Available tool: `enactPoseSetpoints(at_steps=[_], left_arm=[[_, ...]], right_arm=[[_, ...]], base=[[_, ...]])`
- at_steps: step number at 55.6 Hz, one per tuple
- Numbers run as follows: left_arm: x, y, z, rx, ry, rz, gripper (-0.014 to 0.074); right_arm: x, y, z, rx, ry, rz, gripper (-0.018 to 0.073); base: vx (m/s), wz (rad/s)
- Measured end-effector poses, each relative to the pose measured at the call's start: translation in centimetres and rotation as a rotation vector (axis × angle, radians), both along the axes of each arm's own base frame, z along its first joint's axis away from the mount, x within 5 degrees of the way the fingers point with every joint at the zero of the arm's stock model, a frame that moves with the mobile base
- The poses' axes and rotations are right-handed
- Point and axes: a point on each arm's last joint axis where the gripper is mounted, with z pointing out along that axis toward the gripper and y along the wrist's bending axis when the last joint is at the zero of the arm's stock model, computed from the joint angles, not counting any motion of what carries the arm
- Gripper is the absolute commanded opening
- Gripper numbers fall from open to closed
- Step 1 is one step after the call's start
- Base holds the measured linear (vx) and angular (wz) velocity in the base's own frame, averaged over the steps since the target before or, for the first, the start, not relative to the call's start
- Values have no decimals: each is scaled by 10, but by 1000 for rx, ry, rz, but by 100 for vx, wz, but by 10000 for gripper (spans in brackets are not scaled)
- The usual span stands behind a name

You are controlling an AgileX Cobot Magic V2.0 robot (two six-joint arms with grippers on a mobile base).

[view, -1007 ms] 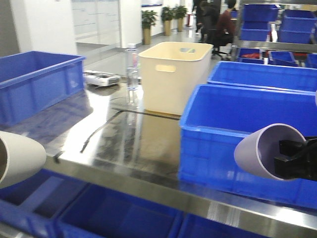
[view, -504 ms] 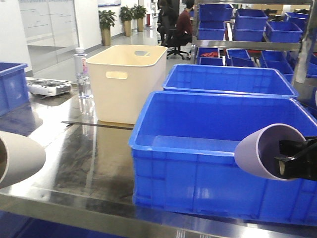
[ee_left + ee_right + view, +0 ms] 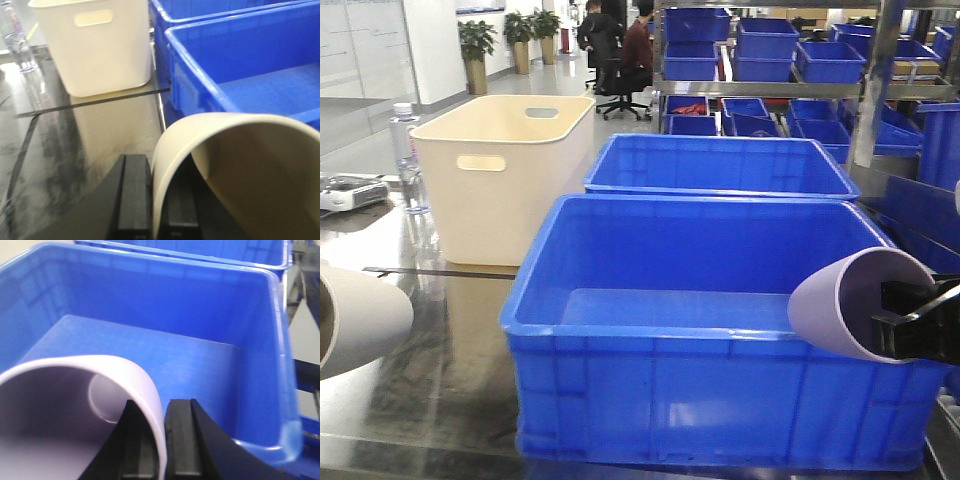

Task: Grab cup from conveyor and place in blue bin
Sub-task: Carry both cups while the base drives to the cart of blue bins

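The right gripper (image 3: pixel 161 432), jaws pinched shut on a lilac cup's (image 3: pixel 850 300) wall, holds it sideways at the blue bin's (image 3: pixel 650 335) near right corner, apparently poised for the drop. The left gripper (image 3: pixel 150 200) likewise clamps a cream cup (image 3: pixel 240 165) left of the bin.

blue bin (image 3: pixel 650 400): deep rectangular bright blue crate, thick rolled rim, upright, centre and lower frame. lilac cup (image 3: pixel 830 305): lying sideways, wall clamped by right gripper (image 3: pixel 162 440), lower right, overlapping the bin's near right corner. cream cup (image 3: pixel 360 315): sideways, left edge, clamped by left gripper (image 3: pixel 155 200).
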Motion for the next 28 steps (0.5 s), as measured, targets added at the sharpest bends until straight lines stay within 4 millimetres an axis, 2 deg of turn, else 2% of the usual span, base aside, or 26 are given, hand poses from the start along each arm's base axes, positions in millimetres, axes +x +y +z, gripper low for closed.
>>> enactPoseSetpoints(at_steps=[28], left_arm=[[0, 0, 0, 0, 0, 0, 0]], right_arm=[[0, 0, 0, -3, 2, 0, -9]], base=[[7, -11]])
